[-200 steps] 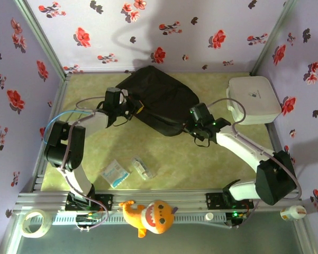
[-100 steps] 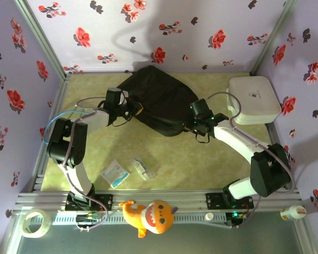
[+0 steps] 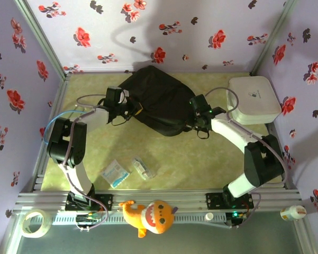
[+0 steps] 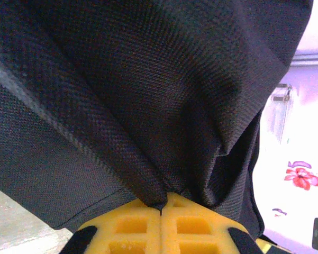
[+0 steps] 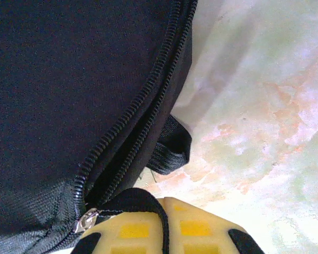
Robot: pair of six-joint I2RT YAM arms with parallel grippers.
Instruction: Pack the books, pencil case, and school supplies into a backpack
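Backpack (image 3: 159, 100) lies flat on the table, zip (image 5: 147, 103) looks partly open. Step: opening it, I'd say. Left gripper (image 4: 161, 203) at its left edge, jaws pinched together on a fabric fold. Right gripper (image 5: 164, 203) at its right edge, clamped on the black pull loop (image 5: 132, 194) by the slider. Next: right drags the loop along the zip, left holds the fabric taut. Pencil case (image 3: 143, 168) lies nearer the arm bases, well apart from the backpack. Both arms reach forward, elbows out.

The backpack (image 4: 121, 95) is matt black woven cloth, coarse-grained; its zip (image 5: 143, 106) carries a small shiny metal puller (image 5: 83, 222). The desk (image 5: 254, 106) looks smooth and marbled.
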